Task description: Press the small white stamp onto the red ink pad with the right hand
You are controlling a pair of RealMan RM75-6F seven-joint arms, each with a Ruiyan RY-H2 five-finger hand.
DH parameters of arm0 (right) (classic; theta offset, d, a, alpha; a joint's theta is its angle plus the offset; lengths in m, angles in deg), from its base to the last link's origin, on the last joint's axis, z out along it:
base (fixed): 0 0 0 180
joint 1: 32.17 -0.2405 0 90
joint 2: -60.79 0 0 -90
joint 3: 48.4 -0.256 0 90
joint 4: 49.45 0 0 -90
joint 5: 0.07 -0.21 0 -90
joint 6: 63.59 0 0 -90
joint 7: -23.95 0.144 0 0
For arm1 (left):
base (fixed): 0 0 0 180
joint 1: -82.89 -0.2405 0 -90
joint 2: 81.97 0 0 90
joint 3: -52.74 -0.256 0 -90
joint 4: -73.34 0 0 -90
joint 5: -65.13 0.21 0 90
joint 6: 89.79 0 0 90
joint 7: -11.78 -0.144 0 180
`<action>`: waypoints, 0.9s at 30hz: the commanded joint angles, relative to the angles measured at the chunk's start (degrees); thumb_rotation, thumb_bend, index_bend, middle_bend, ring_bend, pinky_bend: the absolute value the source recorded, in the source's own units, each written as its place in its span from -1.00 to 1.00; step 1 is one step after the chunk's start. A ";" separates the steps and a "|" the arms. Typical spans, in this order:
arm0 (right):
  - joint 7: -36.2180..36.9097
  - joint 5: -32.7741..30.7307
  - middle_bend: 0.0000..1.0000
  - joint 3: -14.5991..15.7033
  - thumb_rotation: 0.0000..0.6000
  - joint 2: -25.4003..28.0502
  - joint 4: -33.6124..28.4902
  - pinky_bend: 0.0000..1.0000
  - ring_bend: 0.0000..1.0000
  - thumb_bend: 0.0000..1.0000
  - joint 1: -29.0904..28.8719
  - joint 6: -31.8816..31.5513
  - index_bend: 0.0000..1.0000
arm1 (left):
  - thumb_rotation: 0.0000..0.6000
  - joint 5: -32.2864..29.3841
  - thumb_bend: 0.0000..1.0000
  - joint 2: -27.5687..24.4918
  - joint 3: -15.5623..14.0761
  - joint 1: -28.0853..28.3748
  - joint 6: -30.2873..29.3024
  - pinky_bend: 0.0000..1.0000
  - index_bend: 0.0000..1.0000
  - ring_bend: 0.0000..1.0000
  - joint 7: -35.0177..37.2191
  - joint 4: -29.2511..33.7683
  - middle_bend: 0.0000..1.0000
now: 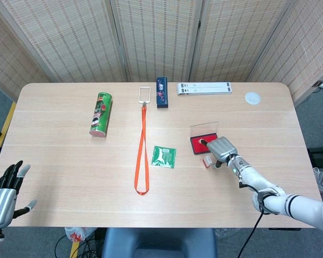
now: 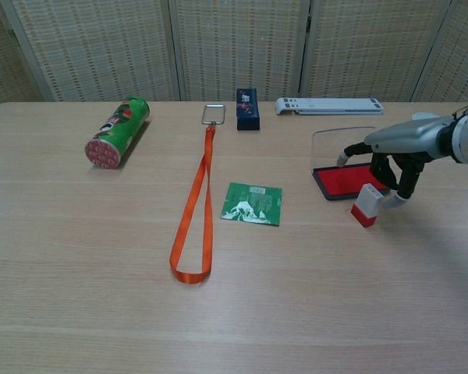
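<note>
The small white stamp (image 2: 366, 206) with a red base stands upright on the table just in front of the red ink pad (image 2: 345, 181), whose clear lid (image 2: 342, 145) is up. It also shows as the stamp (image 1: 208, 160) below the pad (image 1: 198, 143) in the head view. My right hand (image 2: 398, 152) hovers over the stamp's right side. Its index finger is lifted toward the pad, away from the stamp, and the thumb is (image 2: 391, 201) still at the stamp's right face. My left hand (image 1: 2, 191) hangs off the table's front left corner, fingers spread and empty.
A green snack can (image 2: 117, 131) lies at the left. An orange lanyard (image 2: 193, 204) runs down the middle beside a green card (image 2: 253, 203). A dark blue box (image 2: 247, 108), a white strip (image 2: 328, 105) and a small white disc (image 1: 252, 97) sit at the back.
</note>
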 commanded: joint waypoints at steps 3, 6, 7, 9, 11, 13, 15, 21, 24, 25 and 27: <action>-0.10 0.76 -0.06 -0.03 1.00 5.14 -6.70 -0.13 -0.26 -0.61 1.23 -3.62 -0.93 | 1.00 -0.07 -0.60 -0.08 0.03 0.00 0.01 -0.47 -0.82 -0.87 0.14 0.05 -0.89; 0.51 2.60 -0.14 0.03 1.00 9.24 -11.92 -0.19 -0.32 -0.61 3.00 -6.95 -0.93 | 1.00 -0.06 -0.60 -0.13 0.04 -0.06 -0.10 -0.47 -0.82 -0.87 0.23 0.10 -0.89; 0.93 3.39 -0.16 0.05 1.00 10.41 -13.42 -0.22 -0.33 -0.61 3.76 -8.20 -0.93 | 1.00 -0.04 -0.60 -0.14 0.05 -0.09 -0.18 -0.47 -0.82 -0.87 0.25 0.13 -0.89; 2.04 5.77 -0.22 0.30 1.00 12.78 -16.28 -0.28 -0.37 -0.61 5.88 -11.54 -0.93 | 1.00 0.08 -0.60 -0.18 0.05 -0.21 -0.48 -0.47 -0.82 -0.87 0.29 0.24 -0.89; 2.72 8.70 -0.30 0.82 1.00 14.31 -18.01 -0.35 -0.43 -0.61 8.56 -16.08 -0.94 | 1.00 0.19 -0.60 -0.20 0.05 -0.35 -0.81 -0.47 -0.82 -0.87 0.37 0.32 -0.89; 2.20 11.32 -0.34 1.45 1.00 14.74 -18.50 -0.37 -0.46 -0.61 11.39 -21.43 -0.94 | 1.00 0.21 -0.60 -0.27 0.08 -0.46 -1.03 -0.47 -0.82 -0.87 0.48 0.37 -0.89; -0.36 13.88 -0.36 2.16 1.00 14.00 -17.98 -0.38 -0.47 -0.62 15.31 -29.39 -0.94 | 1.00 0.13 -0.60 -0.40 0.15 -0.58 -1.25 -0.47 -0.82 -0.87 0.81 0.45 -0.89; -1.33 18.62 -0.38 3.76 1.00 10.22 -14.23 -0.43 -0.51 -0.62 25.46 -45.65 -0.94 | 1.00 -0.35 -0.60 -0.73 0.51 -0.75 -1.56 -0.47 -0.82 -0.87 1.60 0.58 -0.89; 0.84 21.37 -0.38 4.54 1.00 8.79 -11.15 -0.45 -0.51 -0.61 29.08 -50.43 -0.94 | 1.00 -0.71 -0.60 -0.67 0.74 -0.56 -1.23 -0.47 -0.82 -0.87 1.37 0.63 -0.89; 1.81 22.29 -0.38 4.77 1.00 8.46 -10.38 -0.45 -0.52 -0.61 30.07 -51.72 -0.94 | 1.00 -0.80 -0.60 -0.60 0.79 -0.49 -1.10 -0.47 -0.82 -0.87 1.23 0.59 -0.89; 3.89 23.98 -0.39 5.03 1.00 7.96 -9.13 -0.45 -0.53 -0.61 32.18 -54.48 -0.94 | 1.00 -0.91 -0.60 -0.50 0.86 -0.36 -0.88 -0.47 -0.82 -0.87 0.98 0.55 -0.89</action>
